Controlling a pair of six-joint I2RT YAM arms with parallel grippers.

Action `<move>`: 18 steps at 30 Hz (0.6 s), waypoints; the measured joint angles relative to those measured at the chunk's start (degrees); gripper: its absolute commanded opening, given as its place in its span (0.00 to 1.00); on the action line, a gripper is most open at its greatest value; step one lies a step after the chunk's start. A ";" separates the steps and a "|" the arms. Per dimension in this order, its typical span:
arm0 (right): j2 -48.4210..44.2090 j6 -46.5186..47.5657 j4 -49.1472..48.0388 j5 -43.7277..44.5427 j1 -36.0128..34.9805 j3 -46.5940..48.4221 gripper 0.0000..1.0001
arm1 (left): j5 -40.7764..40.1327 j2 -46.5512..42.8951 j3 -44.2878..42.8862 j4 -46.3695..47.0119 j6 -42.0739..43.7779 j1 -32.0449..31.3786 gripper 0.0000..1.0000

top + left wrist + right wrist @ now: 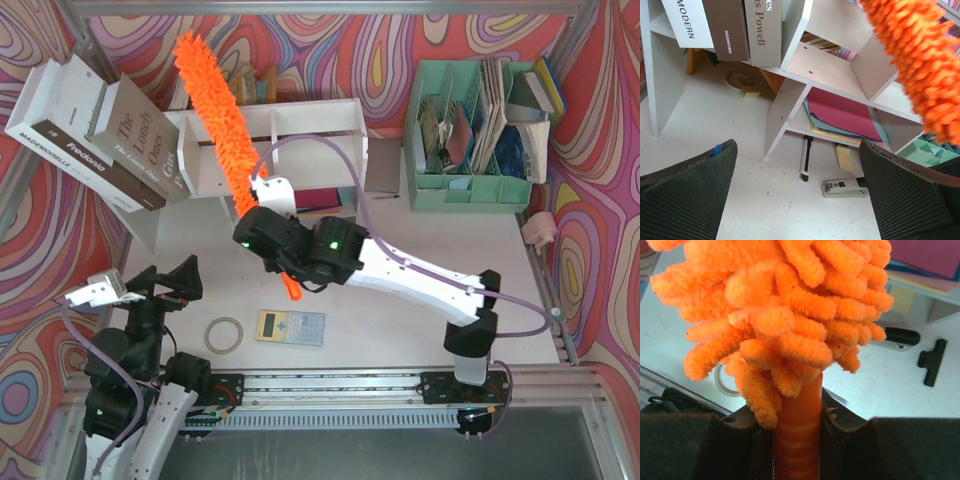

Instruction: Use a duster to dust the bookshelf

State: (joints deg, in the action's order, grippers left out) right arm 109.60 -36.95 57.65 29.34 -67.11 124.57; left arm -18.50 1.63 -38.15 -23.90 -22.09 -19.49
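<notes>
The white bookshelf (300, 120) stands at the back of the table, with books in its left bays. The duster's fluffy orange head (215, 110) slants across the shelf's left part, its tip pointing to the back left. Whether it touches the shelf I cannot tell. My right gripper (250, 212) is shut on the duster's orange handle (797, 430), just below the head (785, 305). The handle's end (291, 290) sticks out toward the table's front. My left gripper (797, 150) hangs open and empty at the front left, facing the bookshelf (795, 65), with the duster head (920, 55) at the upper right.
Large books (100, 130) lean against the shelf's left end. A mint-green organiser (480, 130) stands at the back right. A tape roll (225, 335) and a calculator (290, 327) lie near the front. A stapler (842, 188) and a pen (805, 157) lie before the shelf.
</notes>
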 measured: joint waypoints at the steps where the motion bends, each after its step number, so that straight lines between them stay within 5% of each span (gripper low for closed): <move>1: -1.20 0.33 0.22 0.63 0.07 -0.33 0.00 | 0.00 0.04 0.00 0.00 0.00 0.00 0.98; 9: -11.43 1.64 0.70 3.43 2.80 -3.72 0.00 | 0.00 0.15 0.00 0.00 0.00 0.00 0.98; 18: -10.93 1.57 4.17 3.58 5.64 -6.97 0.00 | 0.00 0.15 0.00 0.00 0.00 0.00 0.98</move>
State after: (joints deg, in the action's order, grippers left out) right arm 98.67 -35.38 61.82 32.93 -61.47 117.60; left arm -18.50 1.78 -38.15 -23.90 -22.09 -19.49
